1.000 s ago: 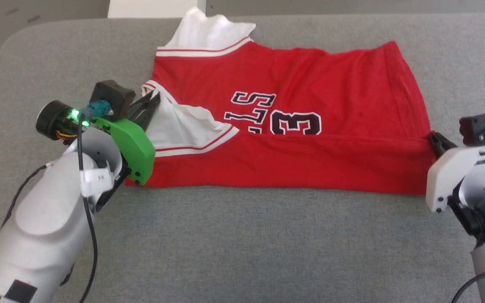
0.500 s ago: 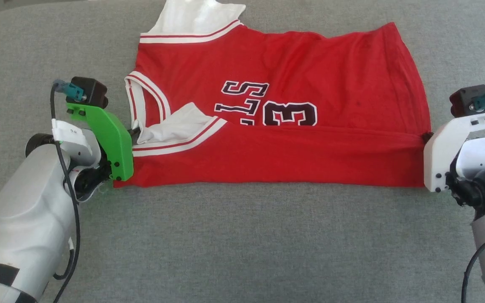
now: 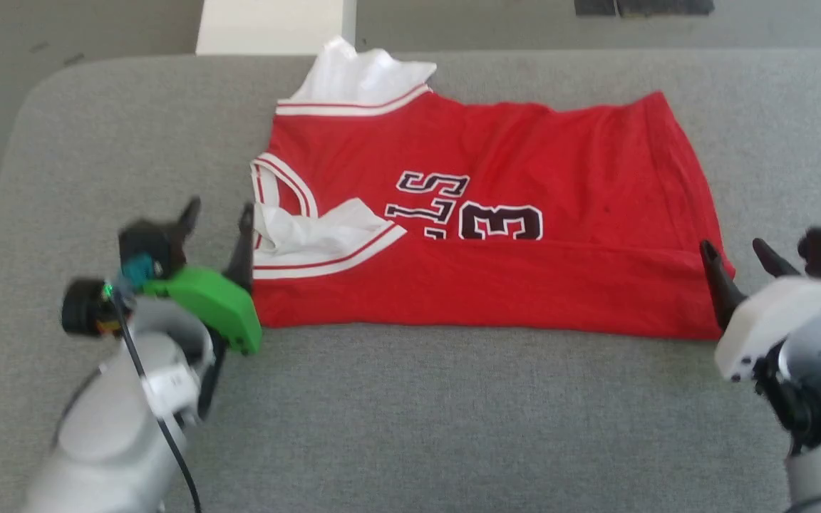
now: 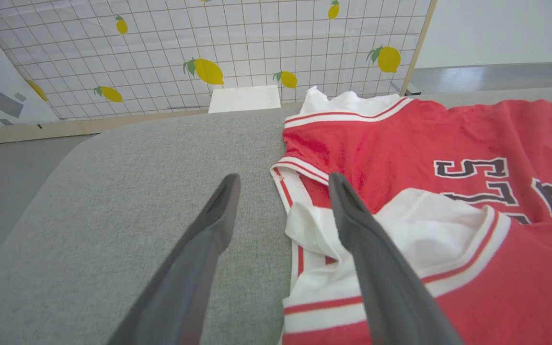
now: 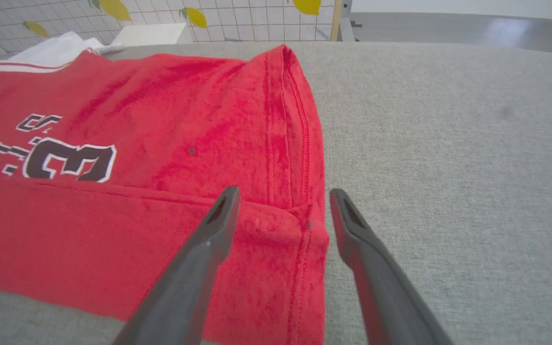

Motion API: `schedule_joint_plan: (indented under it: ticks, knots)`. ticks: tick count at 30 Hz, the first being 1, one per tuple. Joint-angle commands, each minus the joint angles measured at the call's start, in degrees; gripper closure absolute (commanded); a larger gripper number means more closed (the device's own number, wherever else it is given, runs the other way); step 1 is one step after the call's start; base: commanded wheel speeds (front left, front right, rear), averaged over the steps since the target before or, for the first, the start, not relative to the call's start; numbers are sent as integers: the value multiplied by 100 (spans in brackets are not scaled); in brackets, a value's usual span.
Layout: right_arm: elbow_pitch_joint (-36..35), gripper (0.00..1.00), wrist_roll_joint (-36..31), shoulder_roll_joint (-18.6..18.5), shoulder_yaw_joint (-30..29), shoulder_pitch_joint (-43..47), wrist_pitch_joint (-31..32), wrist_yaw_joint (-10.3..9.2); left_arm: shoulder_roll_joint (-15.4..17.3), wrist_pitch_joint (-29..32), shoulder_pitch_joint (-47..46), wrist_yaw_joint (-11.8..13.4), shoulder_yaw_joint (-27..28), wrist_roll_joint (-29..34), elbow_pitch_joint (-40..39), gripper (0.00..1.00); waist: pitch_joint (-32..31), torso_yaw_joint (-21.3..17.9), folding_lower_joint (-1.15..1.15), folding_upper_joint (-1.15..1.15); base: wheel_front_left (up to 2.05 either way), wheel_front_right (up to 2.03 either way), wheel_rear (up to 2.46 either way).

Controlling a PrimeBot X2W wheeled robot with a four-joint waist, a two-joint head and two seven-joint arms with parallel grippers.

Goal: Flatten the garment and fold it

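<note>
**While Both End Effectors Stood Open, the Jersey Lay Part-Folded**

Although the red basketball jersey (image 3: 524,142) with white sleeves and black, white-outlined lettering (image 3: 474,214) lay spread across the far half of the grey cloth-covered table (image 3: 410,413), it was not yet tidy. Its near edge was turned over in a long strip. The near white sleeve (image 3: 318,228) sat crumpled on the chest, and the far white sleeve (image 3: 360,71) bunched past the far left corner.

The left end effector (image 3: 217,209) was released and held nothing. In the left wrist view, one finger (image 4: 218,215) was above bare table and the other (image 4: 352,225) above the near sleeve, just beside the striped neckline (image 4: 300,177). The right end effector (image 3: 731,246) was likewise spread and empty at the near right, bracketing the doubled hem corner (image 5: 304,225).

The jersey looked light, thin and limp. It would likely sag and crease wherever unsupported and drag a little on the cloth surface. The stitched hem and striped trim seemed the firmest places to pinch. Taking two corners together, with the cloth kept taut between them, would probably suit it best. The loose sleeve fabric looked a poor hold, since it would only bunch.
</note>
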Motion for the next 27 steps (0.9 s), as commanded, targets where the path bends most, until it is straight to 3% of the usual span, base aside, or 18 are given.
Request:
schedule_joint_plan:
  ticks: [1, 5, 12, 22, 27]
  knots:
    - [-127, 0, -29, 121, -68, 193, -324, -8, -47, -101, 249, 153, 53, 79, -118, 0, -304, 84, 0, 0, 0, 0, 0]
    - [-398, 0, -127, 399, -163, 668, -1219, -8, -167, -195, 828, 445, 159, 51, -401, 0, -458, 67, 0, 0, 0, 0, 0]
    - [-684, 0, -261, 653, -155, 1196, -2289, -8, -306, 73, 1309, 705, 269, -281, -363, 0, -540, -37, 0, 0, 0, 0, 0]
    - [-622, 0, -90, 681, 89, 1330, -2744, -8, -376, 1543, 1156, 1109, 511, -990, 171, 0, -433, -370, 0, 0, 0, 0, 0]
    - [-607, 0, -65, 682, 154, 1296, -2786, -8, -321, 2095, 1057, 1102, 572, -1249, 285, 0, -381, -523, 0, 0, 0, 0, 0]
